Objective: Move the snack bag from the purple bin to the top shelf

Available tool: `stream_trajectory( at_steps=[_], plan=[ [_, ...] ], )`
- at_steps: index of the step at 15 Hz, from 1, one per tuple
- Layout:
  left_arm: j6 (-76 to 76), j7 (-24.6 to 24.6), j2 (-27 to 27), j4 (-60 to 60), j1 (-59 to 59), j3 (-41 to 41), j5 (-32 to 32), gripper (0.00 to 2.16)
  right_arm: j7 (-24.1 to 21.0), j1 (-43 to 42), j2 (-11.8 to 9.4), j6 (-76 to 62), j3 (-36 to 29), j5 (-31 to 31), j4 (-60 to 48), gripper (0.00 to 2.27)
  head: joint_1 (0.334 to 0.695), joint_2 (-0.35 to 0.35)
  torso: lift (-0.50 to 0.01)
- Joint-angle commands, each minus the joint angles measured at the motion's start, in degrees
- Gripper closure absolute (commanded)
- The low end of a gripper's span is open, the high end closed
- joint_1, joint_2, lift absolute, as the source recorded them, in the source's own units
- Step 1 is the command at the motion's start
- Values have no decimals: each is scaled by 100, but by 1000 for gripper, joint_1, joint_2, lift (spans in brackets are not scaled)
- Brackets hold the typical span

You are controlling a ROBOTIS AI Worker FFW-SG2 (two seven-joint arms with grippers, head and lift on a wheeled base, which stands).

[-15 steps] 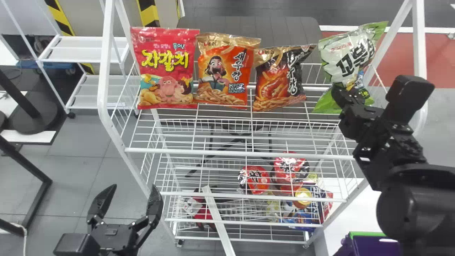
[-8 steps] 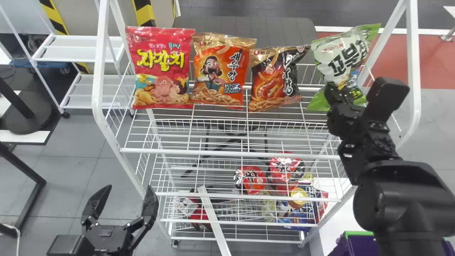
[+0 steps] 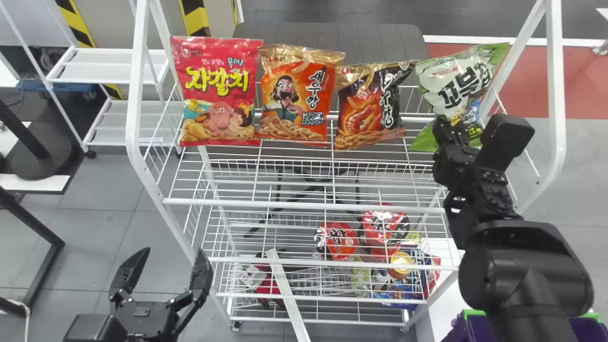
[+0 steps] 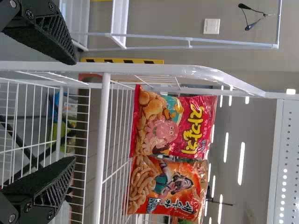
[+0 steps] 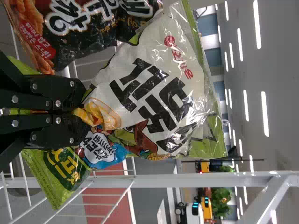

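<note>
At the right end of the rack's top shelf (image 3: 304, 204), the green and white snack bag (image 3: 453, 85) stands tilted, beside the black and orange bag. My right gripper (image 3: 451, 127) has its fingers pinched on the bag's lower front. In the right wrist view the snack bag (image 5: 154, 93) bulges out beyond my right gripper (image 5: 81, 112), its film creased between the fingertips. My left gripper (image 3: 172, 254) is parked low at the rack's left front, open and holding nothing; the left wrist view has my left gripper (image 4: 72, 112) with fingers wide apart. The purple bin (image 3: 479, 327) is at the bottom right, partly behind the right arm.
A red bag (image 3: 218, 90), an orange bag (image 3: 299, 95) and a black and orange bag (image 3: 373, 104) stand in a row on the top shelf. The rack's white right post (image 3: 555, 95) rises close by the right arm. Red packs (image 3: 336, 240) lie lower down.
The right arm has swung left, and my right gripper and the snack bag's lower part sit slightly lower in the head view. The head view shifted slightly; the left gripper stays parked.
</note>
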Motion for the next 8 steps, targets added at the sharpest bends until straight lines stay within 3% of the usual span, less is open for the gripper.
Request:
stream_trajectory(
  at_steps=[1,8],
  plan=[
    [-62,0,17,27,0,-3,0,83,-142,-85,14,-412,11,19,268,2263,695,-8,0],
    [-80,0,52,0,18,-3,0,83,-537,-217,14,-711,72,71,699,2229,695,-26,0]
  ],
)
